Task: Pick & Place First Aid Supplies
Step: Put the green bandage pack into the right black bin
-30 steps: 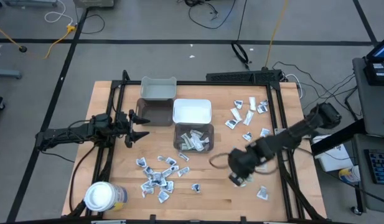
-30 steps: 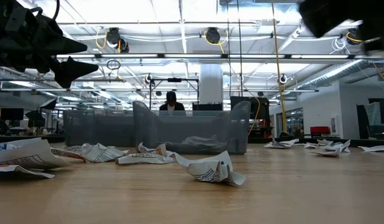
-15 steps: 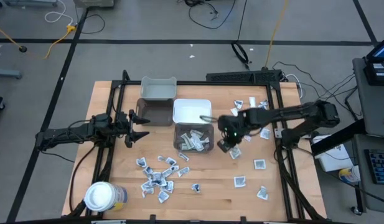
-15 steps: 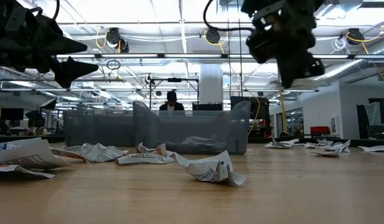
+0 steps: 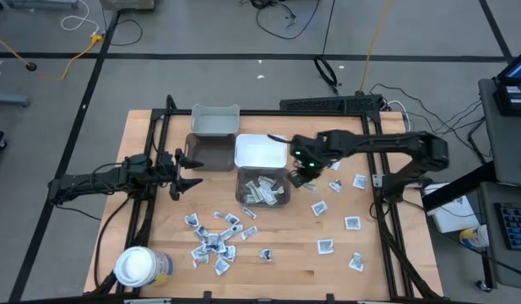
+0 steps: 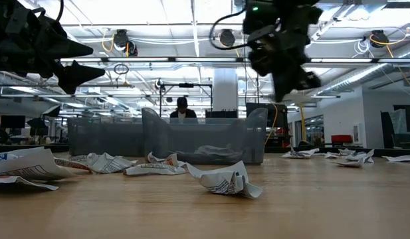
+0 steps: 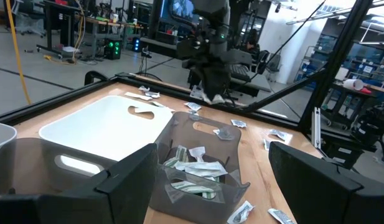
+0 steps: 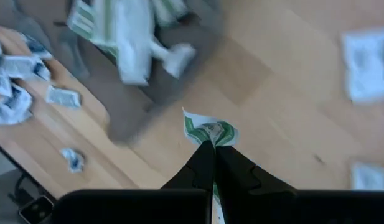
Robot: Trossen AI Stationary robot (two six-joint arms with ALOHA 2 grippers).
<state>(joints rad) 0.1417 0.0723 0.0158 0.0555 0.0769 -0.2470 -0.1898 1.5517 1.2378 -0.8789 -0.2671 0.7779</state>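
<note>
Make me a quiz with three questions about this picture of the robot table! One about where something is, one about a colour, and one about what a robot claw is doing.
1. Where is the big white-lidded round jar on the wooden table, in the high view?
A. by the picture's bottom-left corner of the table
B. inside the white bin
C. under the right arm

2. What colour are the stripes on the small paper packet in the right gripper?
A. red
B. green
C. yellow

3. How is the left gripper?
A. open, holding nothing
B. shut on a packet
C. shut on the jar

Answers:
1. A, the jar stands at that corner, away from the bins.
2. B, the right wrist view shows green stripes on the white packet pinched at the fingertips.
3. A, its fingers are spread apart above the table with nothing between them.
</note>
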